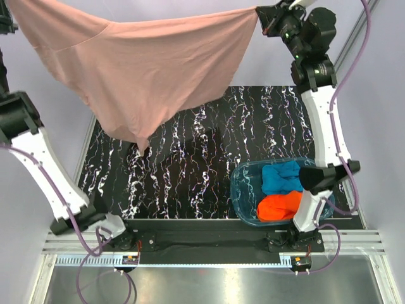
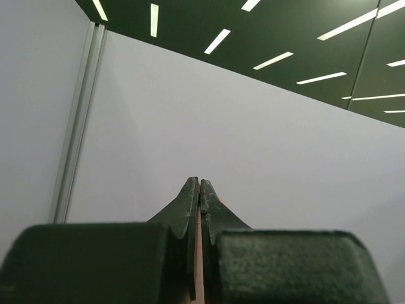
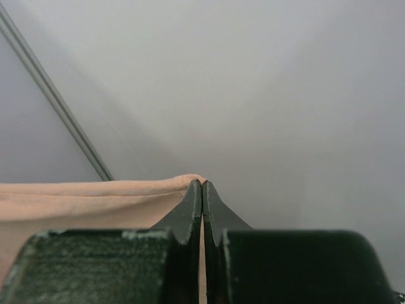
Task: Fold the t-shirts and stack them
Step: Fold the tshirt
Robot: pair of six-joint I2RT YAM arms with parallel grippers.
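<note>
High above the counter, the pink shirt is hung stretched left to right, its top edge taut and its body sagging to a point at lower left. The wrist views show the grips: the left tool is pinched on a pink sliver, the right tool on a rolled hem. The blue shirt and orange shirt are seen crumpled in the tub from above only.

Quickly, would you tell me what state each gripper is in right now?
The left gripper is closed on the pink t-shirt.
The right gripper is closed on the pink t-shirt too.
</note>
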